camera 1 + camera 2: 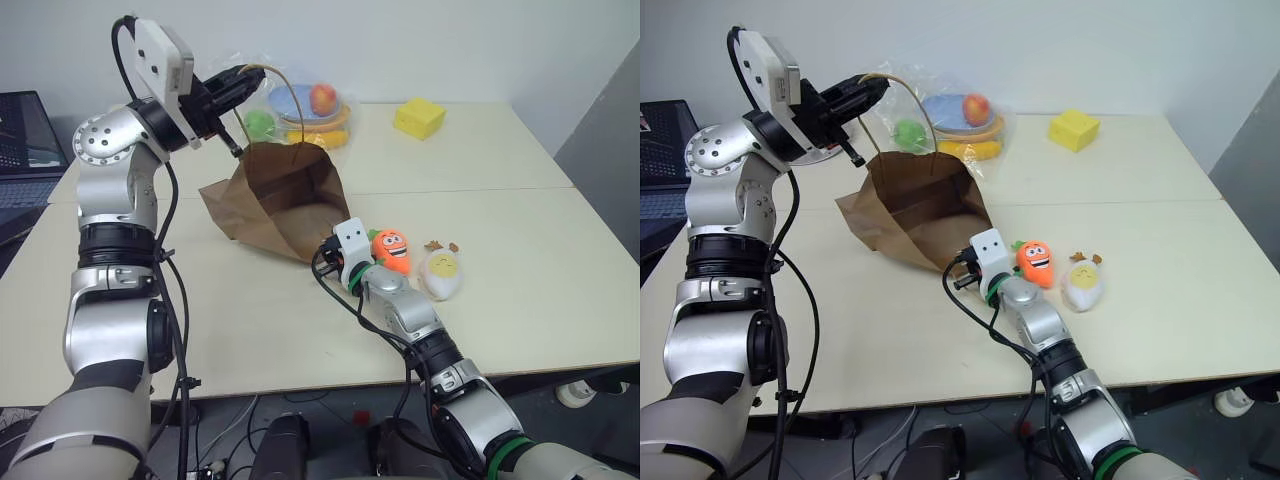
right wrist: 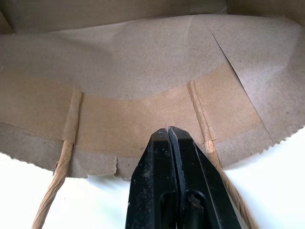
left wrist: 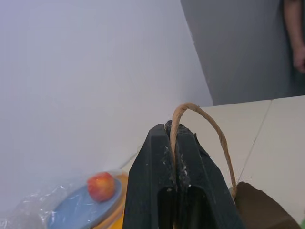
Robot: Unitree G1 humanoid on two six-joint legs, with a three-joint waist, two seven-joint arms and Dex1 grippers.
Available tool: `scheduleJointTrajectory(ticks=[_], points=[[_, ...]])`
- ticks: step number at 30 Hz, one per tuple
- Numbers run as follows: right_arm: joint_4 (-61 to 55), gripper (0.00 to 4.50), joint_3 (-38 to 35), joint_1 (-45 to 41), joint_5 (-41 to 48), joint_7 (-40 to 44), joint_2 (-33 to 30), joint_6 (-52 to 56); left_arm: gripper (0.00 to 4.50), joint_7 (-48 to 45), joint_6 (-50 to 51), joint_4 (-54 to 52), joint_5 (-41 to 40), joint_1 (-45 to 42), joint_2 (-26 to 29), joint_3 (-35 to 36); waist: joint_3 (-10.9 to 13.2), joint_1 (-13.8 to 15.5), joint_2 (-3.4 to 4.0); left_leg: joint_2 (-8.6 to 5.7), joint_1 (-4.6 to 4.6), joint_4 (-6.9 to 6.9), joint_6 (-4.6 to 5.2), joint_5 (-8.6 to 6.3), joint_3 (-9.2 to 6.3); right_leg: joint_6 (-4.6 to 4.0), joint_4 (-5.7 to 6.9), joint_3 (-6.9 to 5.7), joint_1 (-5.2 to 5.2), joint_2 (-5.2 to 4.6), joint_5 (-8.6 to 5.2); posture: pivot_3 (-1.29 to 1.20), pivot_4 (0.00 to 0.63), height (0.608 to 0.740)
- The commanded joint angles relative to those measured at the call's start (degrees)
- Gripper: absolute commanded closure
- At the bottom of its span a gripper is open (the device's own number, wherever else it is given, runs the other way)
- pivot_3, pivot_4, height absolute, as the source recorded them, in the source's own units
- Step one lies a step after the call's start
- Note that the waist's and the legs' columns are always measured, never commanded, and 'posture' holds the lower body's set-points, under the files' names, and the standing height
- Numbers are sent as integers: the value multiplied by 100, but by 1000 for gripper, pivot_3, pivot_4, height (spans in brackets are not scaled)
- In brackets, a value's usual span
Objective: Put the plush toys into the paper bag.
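The brown paper bag [image 1: 285,195] lies on its side on the table, mouth facing me. My left gripper [image 1: 255,75] is raised above it, shut on one twisted loop handle [image 3: 209,121], which lifts the upper lip. My right gripper [image 2: 168,130] is shut with nothing visible between its fingers. Its tips rest at the bag's lower lip [image 2: 143,119], between that side's two handle ends. The orange carrot plush [image 1: 390,250] and the white egg plush [image 1: 440,275] lie on the table just right of my right wrist, outside the bag.
Fruit in clear plastic wrap [image 1: 310,105] sits behind the bag, and a yellow block [image 1: 419,118] at the back right. A laptop [image 1: 25,150] stands at the far left. A person's arm [image 3: 293,43] shows beyond the table.
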Motion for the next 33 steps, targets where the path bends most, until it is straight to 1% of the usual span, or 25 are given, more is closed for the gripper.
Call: scheduleJointTrajectory(ticks=[1,5,10,14,17,20,21,22,26,29,33], points=[[145,4486,-22,139,-130,-94,-21,176,4500,45,-122,-182,-130,-248,54,178,0,-6,0,0,0,-1,0,0,1,0,0,1,0,0,0,0,150,740],[187,4486,-60,131,-140,-139,-33,164,4500,70,-125,-212,-115,-152,58,174,0,-5,0,0,0,0,0,0,0,0,2,0,-1,1,0,0,150,740],[22,4486,-120,139,35,-4,50,51,4500,-198,178,-495,-60,392,57,-61,0,-9,0,0,1,0,0,0,2,0,2,2,0,0,0,0,150,740],[-141,4486,-76,172,46,191,80,-326,4500,-288,-38,-805,83,743,-57,-275,0,2,0,1,0,0,0,0,-2,0,2,-1,0,0,0,0,150,740],[-279,4486,-117,231,144,323,132,-468,4500,-235,202,-987,-53,758,-124,-238,0,-4,0,0,-5,0,0,0,-1,0,-1,0,-2,-1,0,0,150,740],[-668,4486,-75,269,184,556,103,-789,4500,-332,325,-1070,-43,819,-129,-315,1,-14,0,1,-4,-4,0,0,2,0,-2,2,-5,0,0,0,150,740],[-786,4133,5,269,73,602,26,-958,4500,-336,336,-1082,-33,834,-137,-327,1,-14,1,2,-4,-5,0,0,2,0,-2,2,-7,1,0,0,150,740],[-846,3915,55,266,-11,628,-27,-1067,4500,-333,337,-1082,-26,839,-141,-333,1,-15,1,4,-5,-6,0,0,1,0,-2,2,-9,3,0,0,150,740],[-1412,2534,105,364,98,874,-149,-1024,4500,-378,388,-1108,-12,858,-171,-395,1,-14,1,4,-5,-7,0,0,1,0,-3,2,-9,5,0,0,150,740],[-1848,1439,125,417,185,1033,-236,-797,4500,-422,407,-1094,15,859,-206,-449,1,-12,0,4,-6,-7,0,0,2,0,-5,1,-9,4,0,0,150,740],[-3072,18,24,569,518,1242,-470,-125,4500,-479,418,-1103,25,900,-225,-517,1,1,0,4,-10,-7,-1,0,0,0,-8,0,-9,3,0,0,150,740]])
